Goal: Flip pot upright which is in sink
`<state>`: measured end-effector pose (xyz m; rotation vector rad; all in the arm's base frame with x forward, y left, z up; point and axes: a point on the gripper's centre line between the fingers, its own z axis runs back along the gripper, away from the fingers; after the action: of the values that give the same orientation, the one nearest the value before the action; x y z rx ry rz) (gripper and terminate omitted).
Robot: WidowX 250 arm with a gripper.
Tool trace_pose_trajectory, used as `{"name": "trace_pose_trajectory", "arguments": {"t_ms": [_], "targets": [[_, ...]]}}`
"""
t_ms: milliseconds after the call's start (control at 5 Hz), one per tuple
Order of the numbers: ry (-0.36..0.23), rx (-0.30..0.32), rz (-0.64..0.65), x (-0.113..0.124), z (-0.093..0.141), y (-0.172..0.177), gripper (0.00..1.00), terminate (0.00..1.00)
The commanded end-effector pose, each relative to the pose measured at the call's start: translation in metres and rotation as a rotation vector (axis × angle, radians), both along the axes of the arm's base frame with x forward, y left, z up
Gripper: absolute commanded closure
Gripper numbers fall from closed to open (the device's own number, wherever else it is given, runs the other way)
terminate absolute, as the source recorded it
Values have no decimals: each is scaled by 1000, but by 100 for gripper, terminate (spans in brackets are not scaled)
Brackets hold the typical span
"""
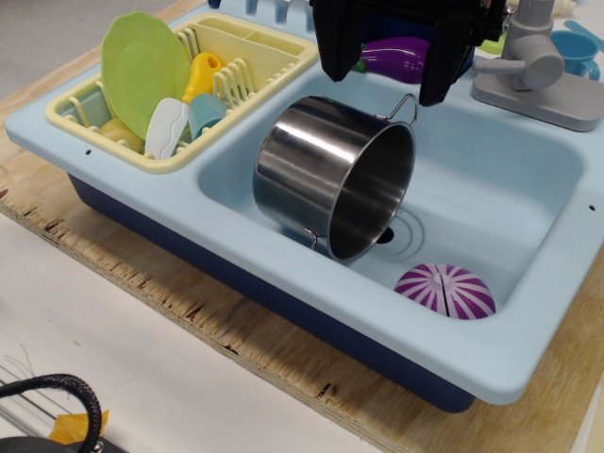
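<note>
The shiny steel pot (326, 179) lies on its side in the light-blue sink (283, 274), at the basin's left. Its open mouth faces the lower right, toward the drain. One wire loop handle (406, 106) sticks up at the rim's top and another shows at the bottom. My black gripper (387, 85) hangs just above the pot's upper rim. Its two fingers are spread wide and hold nothing. The right finger (439, 80) is close beside the upper handle; I cannot tell if they touch.
A purple-and-white striped dome (444, 291) sits at the basin's front right. A pale yellow dish rack (85, 127) with a green plate (143, 66) and utensils fills the sink's left. A grey faucet (533, 66) stands at the back right. A purple item (396, 57) lies behind the gripper.
</note>
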<state>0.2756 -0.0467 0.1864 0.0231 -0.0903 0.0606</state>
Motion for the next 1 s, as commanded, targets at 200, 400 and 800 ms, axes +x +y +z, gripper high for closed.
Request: {"name": "trace_pose_trajectory", "arguments": {"t_ms": [200, 400, 800], "targets": [[33, 101, 38, -9, -8, -9, 0, 0], [74, 230, 77, -15, -9, -13, 0, 0], [154, 411, 117, -14, -21, -13, 0, 0]]}}
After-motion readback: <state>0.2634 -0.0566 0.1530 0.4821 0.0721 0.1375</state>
